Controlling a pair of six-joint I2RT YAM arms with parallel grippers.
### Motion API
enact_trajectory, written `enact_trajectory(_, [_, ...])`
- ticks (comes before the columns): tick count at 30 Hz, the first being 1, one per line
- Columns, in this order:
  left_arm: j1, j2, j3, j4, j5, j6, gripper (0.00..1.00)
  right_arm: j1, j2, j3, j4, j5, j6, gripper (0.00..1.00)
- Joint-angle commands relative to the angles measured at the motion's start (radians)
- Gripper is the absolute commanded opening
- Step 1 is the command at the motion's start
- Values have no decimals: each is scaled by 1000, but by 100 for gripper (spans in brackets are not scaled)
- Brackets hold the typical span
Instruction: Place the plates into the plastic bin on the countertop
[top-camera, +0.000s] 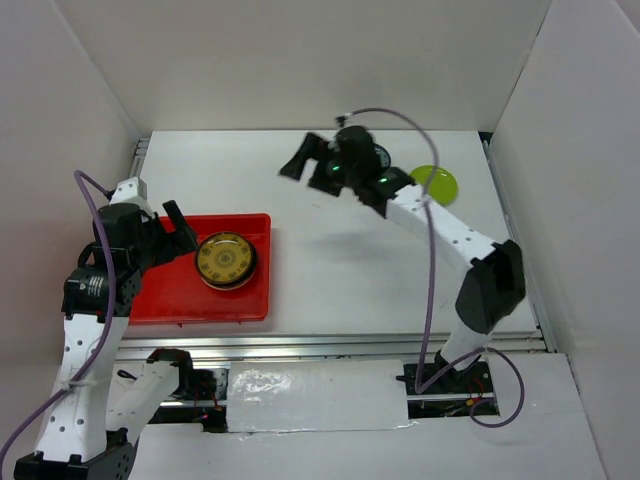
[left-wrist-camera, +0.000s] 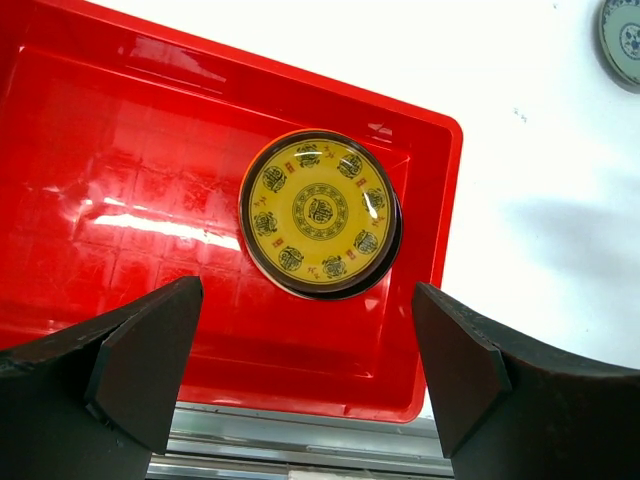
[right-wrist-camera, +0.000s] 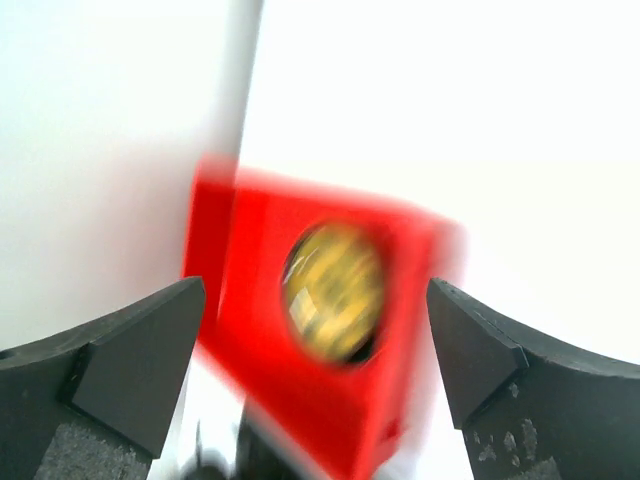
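- Top view: the red bin (top-camera: 255, 300) sits on the left part of the countertop (top-camera: 350, 270), with its near side along the metal rail (top-camera: 350, 345).
- One plate shows in the bin, the brown-yellow plate (top-camera: 226, 260). It lies flat in the right half, close to the right wall. The rest of the bin floor that I can see is bare red.
- My left gripper (top-camera: 183, 232) hangs over the left half of the bin, just left of that plate, with the fingers spread and nothing between them.
- My right gripper (top-camera: 303, 160) is up over the far middle of the countertop, well away from the bin, and it carries nothing.
- The lime green plate (top-camera: 437, 185) lies outside the bin on the far right of the countertop, partly behind my right arm.
- Left wrist view: my left gripper (left-wrist-camera: 305, 340) is wide apart and pinches nothing, one finger on each side of the picture.
- The brown-yellow plate (left-wrist-camera: 320, 212) rests on the floor of the red bin (left-wrist-camera: 130, 200), near its right wall. A dark edge shows along the plate's right side, and I cannot tell whether another plate lies under it.
- The blue-grey plate (left-wrist-camera: 622, 40) lies on the white countertop (left-wrist-camera: 520, 150) beyond the bin, cut off by the corner of the picture.
- Right wrist view: this picture is smeared. My right gripper (right-wrist-camera: 316, 290) is spread wide and holds nothing.
- Between my fingers I can make out the red bin (right-wrist-camera: 240, 330) with the brown-yellow plate (right-wrist-camera: 335, 290) in it, both well apart from me. The white wall (right-wrist-camera: 100, 150) is on the left.
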Motion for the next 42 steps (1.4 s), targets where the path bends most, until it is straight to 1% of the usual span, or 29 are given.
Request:
enact_trajectory(1, [5, 1, -17, 34, 41, 36, 99, -204, -59, -111, -84, 153, 35, 100])
enact_trajectory(2, [5, 10, -20, 39, 60, 39, 99, -317, -64, -142, -69, 160, 44, 100])
enact_trajectory(3, [2, 18, -23, 48, 67, 40, 99, -370, -67, -201, -60, 160, 56, 100])
enact_trajectory(4, [2, 25, -23, 51, 76, 40, 99, -428, -72, -231, -51, 160, 76, 100])
enact_trajectory(5, [2, 38, -20, 52, 90, 39, 99, -523, -73, -252, -13, 160, 84, 100])
enact_trajectory(6, [0, 44, -17, 62, 99, 37, 99, -571, -67, -284, -2, 160, 93, 100])
enact_trajectory(7, [-1, 48, -12, 69, 101, 36, 99, -612, -52, -295, 18, 160, 89, 99])
enact_trajectory(8, [0, 56, -12, 80, 112, 36, 99, -687, -37, -283, 23, 160, 89, 99])
enact_trajectory(11, [-4, 74, -18, 103, 126, 52, 99, -770, 66, -217, 14, 138, 63, 98])
enact_trajectory(12, [-15, 78, -26, 101, 118, 54, 99, -815, 124, -196, 6, 109, 58, 98])
enact_trajectory(15, [-46, 72, -52, 121, 90, 54, 99, -887, 227, -134, -11, 78, 46, 97])
enact_trajectory(22, [-87, 82, -48, 129, 77, 54, 99, -947, 365, -64, -26, 59, 29, 95])
enact_trajectory(23, [-89, 94, -43, 126, 80, 56, 99, -952, 378, -44, -32, 32, 29, 94])
enact_trajectory(26, [-99, 113, -21, 117, 77, 57, 99, -953, 392, -22, -41, 39, 46, 89])
enact_trajectory(27, [-104, 117, -14, 112, 75, 57, 99, -953, 413, -9, -54, 38, 41, 85])
enact_trajectory(28, [-107, 114, -14, 111, 64, 56, 99, -955, 430, 40, -96, 24, 38, 85])
enact_trajectory(29, [-110, 110, -14, 111, 57, 56, 99, -955, 451, 68, -118, 24, 35, 79])
enact_trajectory(30, [-115, 107, -18, 112, 51, 56, 99, -955, 480, 85, -136, 1, 27, 65])
enact_trajectory(32, [-121, 95, -23, 112, 35, 56, 99, -956, 496, 105, -157, -16, 26, 49])
enact_trajectory(35, [-132, 91, -21, 103, 14, 56, 99, -952, 476, 76, -131, -10, 29, 47])
enact_trajectory(40, [-138, 93, -18, 103, 1, 56, 99, -955, 491, 85, -155, -30, 18, 46])
enact_trajectory(41, [-139, 93, -18, 103, 0, 53, 99, -956, 494, 88, -155, -34, 18, 44])
enact_trajectory(42, [-139, 93, -18, 103, 0, 53, 99, -956, 508, 99, -158, -40, 14, 36])
